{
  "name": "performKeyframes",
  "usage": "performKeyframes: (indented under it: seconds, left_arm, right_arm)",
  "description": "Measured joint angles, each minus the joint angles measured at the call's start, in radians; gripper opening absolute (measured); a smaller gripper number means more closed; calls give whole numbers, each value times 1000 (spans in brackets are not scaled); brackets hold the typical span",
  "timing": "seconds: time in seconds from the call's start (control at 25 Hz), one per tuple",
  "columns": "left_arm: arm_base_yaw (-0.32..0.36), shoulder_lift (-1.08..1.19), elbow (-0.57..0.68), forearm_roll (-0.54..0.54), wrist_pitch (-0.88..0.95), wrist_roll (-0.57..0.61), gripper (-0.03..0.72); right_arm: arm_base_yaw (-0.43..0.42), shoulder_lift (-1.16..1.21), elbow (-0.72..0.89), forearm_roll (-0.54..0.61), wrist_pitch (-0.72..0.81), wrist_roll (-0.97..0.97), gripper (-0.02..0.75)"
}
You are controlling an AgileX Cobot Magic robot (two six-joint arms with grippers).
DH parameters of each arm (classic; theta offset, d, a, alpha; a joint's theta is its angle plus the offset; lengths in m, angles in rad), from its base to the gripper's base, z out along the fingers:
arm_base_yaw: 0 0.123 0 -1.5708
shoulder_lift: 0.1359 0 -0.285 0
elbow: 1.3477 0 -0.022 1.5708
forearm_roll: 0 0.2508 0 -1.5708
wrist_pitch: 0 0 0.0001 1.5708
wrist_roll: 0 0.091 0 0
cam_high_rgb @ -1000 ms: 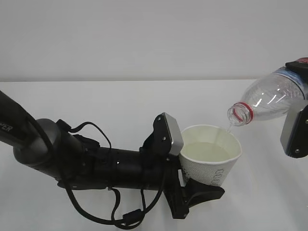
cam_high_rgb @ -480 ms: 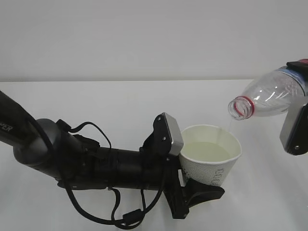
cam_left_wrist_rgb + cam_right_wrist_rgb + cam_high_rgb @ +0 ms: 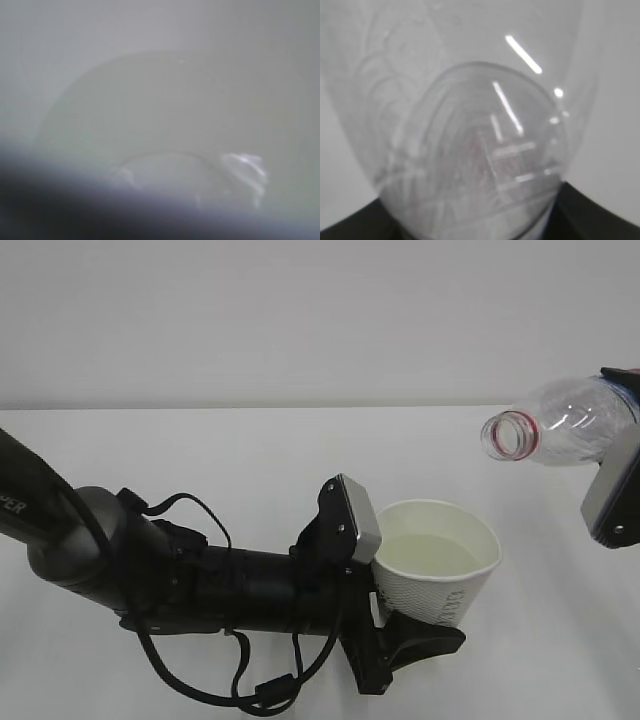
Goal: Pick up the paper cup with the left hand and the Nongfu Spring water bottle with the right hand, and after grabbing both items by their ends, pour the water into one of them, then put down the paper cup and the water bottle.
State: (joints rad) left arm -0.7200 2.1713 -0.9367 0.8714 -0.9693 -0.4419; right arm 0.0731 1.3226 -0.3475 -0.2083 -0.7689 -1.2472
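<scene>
The white paper cup [image 3: 440,585] with dark print stands upright right of centre, with water [image 3: 430,555] in it. My left gripper [image 3: 395,580] is shut on the cup's side, its grey plate [image 3: 357,522] at the rim and a black finger [image 3: 420,636] below. The clear Nongfu Spring water bottle [image 3: 565,425] hangs nearly level up and to the right of the cup, its open red-ringed mouth [image 3: 506,435] pointing left. No stream leaves it. My right gripper [image 3: 622,440] is shut on its far end at the frame's edge. The bottle [image 3: 470,150] fills the right wrist view; the left wrist view is a pale blur.
The white table [image 3: 250,455] runs back to a pale wall [image 3: 300,320]. My left arm [image 3: 150,575] and its looping cables [image 3: 240,680] lie low across the front left of the table.
The bottle has tipped back up from a downward slant to nearly level and risen a little, and the thin stream into the cup has stopped. The cup and left arm have not moved.
</scene>
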Motion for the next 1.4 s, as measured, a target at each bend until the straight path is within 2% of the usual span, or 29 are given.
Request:
performKeyframes:
  seconds: [0.52, 0.76, 1.08, 1.4]
  left_arm:
    - [0, 0, 0, -1, 1, 0, 510]
    - [0, 0, 0, -2, 1, 0, 510]
    - [0, 0, 0, -4, 1, 0, 510]
    - [0, 0, 0, -4, 1, 0, 510]
  right_arm:
    - [0, 0, 0, 0, -27, 152, 404]
    - [0, 0, 0, 6, -73, 431, 404]
    - [0, 0, 0, 17, -79, 710, 404]
    - [0, 0, 0, 126, -79, 1051, 404]
